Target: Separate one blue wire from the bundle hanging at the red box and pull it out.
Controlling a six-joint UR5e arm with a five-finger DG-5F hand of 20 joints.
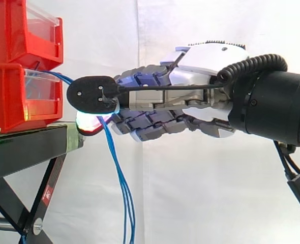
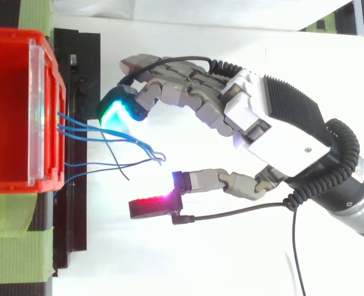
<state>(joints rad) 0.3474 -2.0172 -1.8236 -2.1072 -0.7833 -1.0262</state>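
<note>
Blue wires (image 1: 124,198) droop from red box (image 2: 9,111) front: thin, limp, light, tangle-prone | hand (image 2: 281,123) fingers (image 2: 169,86) spread wide, holding nothing, straddling them | I'd pinch one strand near its free loop.

support: black stand (image 1: 23,147), lower left in side view, left edge in top view | on it: lower red bin (image 1: 7,96) flat on top plate, upper red bin (image 1: 18,30) stacked on that | green tape (image 2: 15,246) stuck bottom left, top view

Lab: white curtain (image 1: 190,203), black stand (image 1: 23,152)
</note>
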